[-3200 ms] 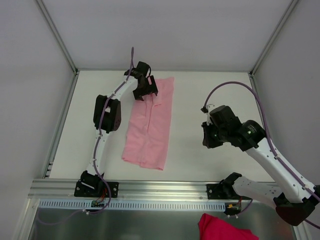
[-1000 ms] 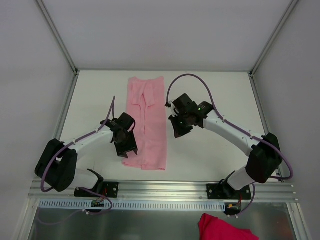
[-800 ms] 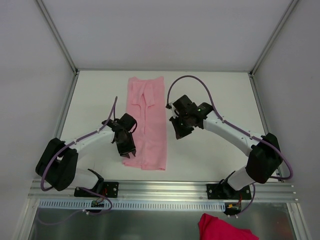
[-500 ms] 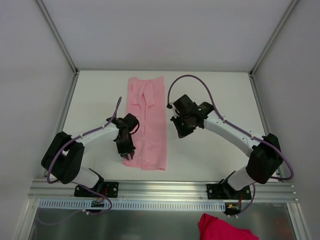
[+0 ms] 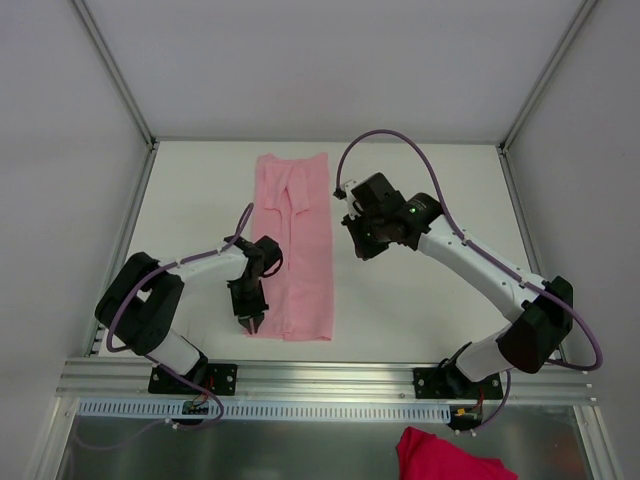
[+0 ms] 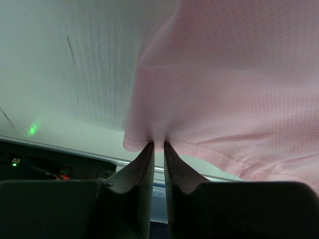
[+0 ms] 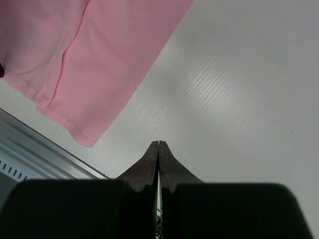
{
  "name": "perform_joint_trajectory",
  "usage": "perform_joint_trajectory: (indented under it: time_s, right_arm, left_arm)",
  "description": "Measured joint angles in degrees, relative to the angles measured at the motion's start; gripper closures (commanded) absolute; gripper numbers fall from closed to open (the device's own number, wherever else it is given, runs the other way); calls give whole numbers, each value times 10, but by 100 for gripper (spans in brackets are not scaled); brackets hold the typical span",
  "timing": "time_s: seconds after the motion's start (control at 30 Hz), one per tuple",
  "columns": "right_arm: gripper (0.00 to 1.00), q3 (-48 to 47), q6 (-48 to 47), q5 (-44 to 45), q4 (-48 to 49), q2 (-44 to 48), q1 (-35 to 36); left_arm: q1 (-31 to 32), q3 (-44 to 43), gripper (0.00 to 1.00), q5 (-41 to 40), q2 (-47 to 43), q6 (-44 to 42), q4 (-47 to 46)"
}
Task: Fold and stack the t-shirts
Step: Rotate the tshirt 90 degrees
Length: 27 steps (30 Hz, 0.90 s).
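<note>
- Plainly the left gripper (image 6: 158, 145) is clamped on the t-shirt (image 6: 239, 89). Its two fingertips stand almost together with a pinch of the pink hem corner caught between them, and the cloth puckers just above the tips.
- From that pinch the stitched hem runs off to one side of the jaws. The rest of the fabric spreads ahead of them over the white table (image 6: 75, 74).
- The right gripper (image 7: 158, 144) is clenched on nothing, its fingertips pressed together over bare table. The t-shirt lies ahead of these jaws and off to their side, apart from them.
- From above, the t-shirt is a long narrow strip, folded lengthwise, lying between the two grippers.
- Its long axis runs from the corner in the left jaws straight away toward the far edge of the table. The hem end is the one at the left jaws. The far end looks like the collar end, though that is not certain.
- Judged by its look, the fabric is thin, light and limp. It will likely sag from a single pinch, and the folded layers may slide apart.
- A hold through all layers at both hem corners seems the surest. The free corner, across the hem from the left jaws, is the likely place for the right jaws.
</note>
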State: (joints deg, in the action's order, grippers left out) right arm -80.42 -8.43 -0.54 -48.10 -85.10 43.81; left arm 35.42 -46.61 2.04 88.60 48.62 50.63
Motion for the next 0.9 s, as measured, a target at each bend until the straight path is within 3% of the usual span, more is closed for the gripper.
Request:
perform_joint_trajectory:
  time_s: [0.43, 0.53, 0.67, 0.7, 0.73, 0.8, 0.9]
  right_arm:
    - [99, 0, -2, 6, -6, 0, 0]
    - [98, 0, -2, 5, -6, 0, 0]
    - [91, 1, 7, -17, -6, 0, -1]
    - [90, 3, 13, -27, -4, 0, -1]
    - [89, 9, 23, -46, 3, 1, -1]
    - [85, 40, 50, -78, 32, 3, 0]
    - [79, 109, 88, -123, 78, 2, 3]
  left_arm:
    - [7, 34, 91, -2, 0, 0, 32]
    - [7, 34, 87, -9, 0, 0, 38]
    - [9, 27, 66, -18, -4, 0, 45]
    - [10, 22, 50, -22, -9, 0, 44]
    - [14, 15, 41, -26, -21, 1, 45]
    - [14, -7, 32, -36, -57, 3, 45]
    - [14, -41, 31, -55, -106, 7, 42]
